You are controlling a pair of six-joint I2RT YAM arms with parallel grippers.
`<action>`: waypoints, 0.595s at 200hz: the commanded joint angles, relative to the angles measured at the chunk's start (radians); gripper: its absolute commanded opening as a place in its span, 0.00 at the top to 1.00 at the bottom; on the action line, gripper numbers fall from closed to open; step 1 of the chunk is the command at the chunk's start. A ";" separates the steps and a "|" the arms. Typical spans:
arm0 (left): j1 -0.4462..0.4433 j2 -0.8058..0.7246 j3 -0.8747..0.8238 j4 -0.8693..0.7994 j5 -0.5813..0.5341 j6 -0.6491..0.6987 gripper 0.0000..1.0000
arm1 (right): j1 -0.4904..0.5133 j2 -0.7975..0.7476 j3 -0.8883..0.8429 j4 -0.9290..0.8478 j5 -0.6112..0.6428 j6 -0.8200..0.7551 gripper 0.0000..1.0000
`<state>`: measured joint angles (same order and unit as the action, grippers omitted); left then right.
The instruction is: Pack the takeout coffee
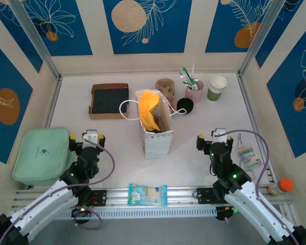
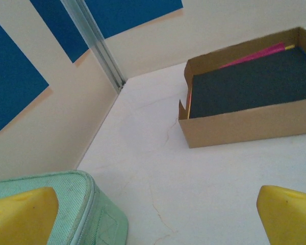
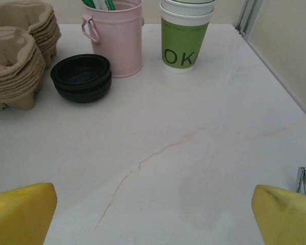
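Where the coffee stands: takeout coffee (image 1: 217, 88) (image 3: 186, 35) is upright at about 1 o'clock on the table (image 1: 204, 122), just beside the pink cup (image 1: 195, 91) (image 3: 115, 41) on that cup's 3 o'clock side; neither gripper touches it.
Coffee build: paper, white rolled rim, green lower band with dark letters; the right wrist view shows more than one rim nested at its top.
Left gripper (image 1: 86, 137) (image 2: 153, 224): one, at 8 o'clock, yellow fingers wide apart, holding nothing.
Right gripper (image 1: 214, 135) (image 3: 153, 219): one, at 4 o'clock, yellow fingers wide apart, holding nothing.
Pink cup: one, smooth, with a side handle and green-and-white utensils inside.
Black lids (image 1: 184, 105) (image 3: 81, 76): apparently two, round, glossy, stacked.
Pulp carriers (image 1: 166, 88) (image 3: 15, 61): two stacks of moulded tan fibre.
Paper bag (image 1: 155, 127): one, white, upright at centre, with cord handles and something yellow inside.
Cardboard tray (image 1: 109, 100) (image 2: 245, 97): one, at 11 o'clock, brown, shallow, with a black sheet inside.
Zip case (image 1: 41, 153) (image 2: 86, 209): one, at 8 o'clock, mint woven fabric, rounded corners.
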<state>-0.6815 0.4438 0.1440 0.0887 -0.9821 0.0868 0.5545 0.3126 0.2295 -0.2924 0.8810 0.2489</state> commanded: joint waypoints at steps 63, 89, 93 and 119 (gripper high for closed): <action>-0.013 -0.021 -0.020 -0.020 0.003 -0.028 0.00 | 0.007 -0.026 -0.053 0.062 0.063 -0.030 0.01; -0.013 0.002 -0.017 -0.008 -0.001 -0.030 0.00 | -0.026 -0.027 -0.052 0.063 0.038 -0.028 0.01; -0.013 0.009 -0.015 -0.005 -0.001 -0.030 0.00 | -0.035 -0.026 -0.051 0.061 0.030 -0.026 0.01; -0.012 0.054 -0.008 0.016 -0.009 -0.030 0.00 | -0.079 -0.025 -0.048 0.050 -0.012 -0.014 0.01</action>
<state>-0.6857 0.4717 0.1352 0.0708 -0.9771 0.0761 0.5026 0.2974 0.1806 -0.2657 0.8982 0.2272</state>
